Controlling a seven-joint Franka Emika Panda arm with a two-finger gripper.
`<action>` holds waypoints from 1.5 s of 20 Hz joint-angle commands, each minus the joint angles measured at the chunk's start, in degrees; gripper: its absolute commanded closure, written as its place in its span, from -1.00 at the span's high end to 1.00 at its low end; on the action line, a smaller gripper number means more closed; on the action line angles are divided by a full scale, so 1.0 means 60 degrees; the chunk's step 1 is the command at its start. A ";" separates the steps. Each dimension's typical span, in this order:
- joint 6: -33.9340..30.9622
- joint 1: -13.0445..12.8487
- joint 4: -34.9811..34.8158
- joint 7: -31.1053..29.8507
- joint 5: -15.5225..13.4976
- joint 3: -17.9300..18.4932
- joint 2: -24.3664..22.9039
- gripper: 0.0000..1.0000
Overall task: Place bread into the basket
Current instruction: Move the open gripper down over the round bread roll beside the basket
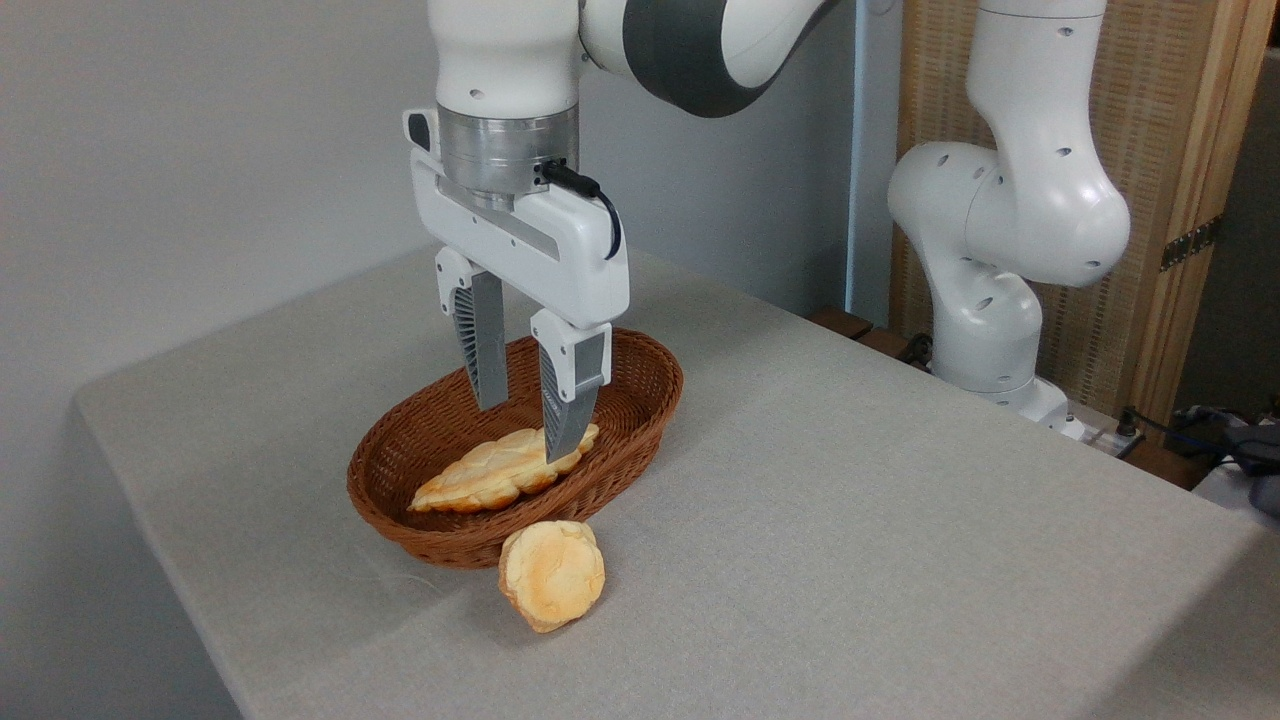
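Bread (552, 575) outside basket (400, 490) (touching) — ungrasped

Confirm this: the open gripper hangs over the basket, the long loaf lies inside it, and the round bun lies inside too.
Not quite. The camera view shows the round bun outside the basket, on the table against its near wall. The gripper and long loaf are as stated.

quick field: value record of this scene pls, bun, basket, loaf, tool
bun: small round bread on the table, leaning on the basket's outer near wall, not inside
basket: oval brown wicker basket, upright
loaf: paler braided loaf lying inside the basket
tool: tool open, empty, pointing down over the basket, above the loaf
task state: bun not yet in the basket
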 commanded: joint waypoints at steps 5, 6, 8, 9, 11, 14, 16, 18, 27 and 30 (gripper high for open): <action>-0.0225 0.0104 0.0067 0.2024 -0.0006 -0.0024 -0.0038 1.00; -0.0225 0.0104 0.0067 0.2246 0.0008 -0.0024 -0.0037 1.00; -0.0239 0.0148 0.0023 0.3471 0.0037 -0.0024 -0.0023 1.00; -0.0239 0.0163 0.0008 0.4189 0.0038 0.0078 -0.0008 1.00; -0.0239 0.0163 -0.0006 0.5189 0.0038 0.0341 -0.0008 1.00; -0.0225 0.0163 -0.0036 0.6710 0.0038 0.0518 0.0050 1.00; -0.0210 0.0163 -0.0036 0.7312 0.0038 0.0664 0.0079 1.00; -0.0166 0.0163 -0.0050 0.8278 0.0038 0.0766 0.0167 1.00; 0.0419 0.0163 -0.0226 1.0610 0.0462 0.0841 0.0651 1.00; 0.0712 0.0163 -0.0343 1.1458 0.0580 0.0841 0.0782 1.00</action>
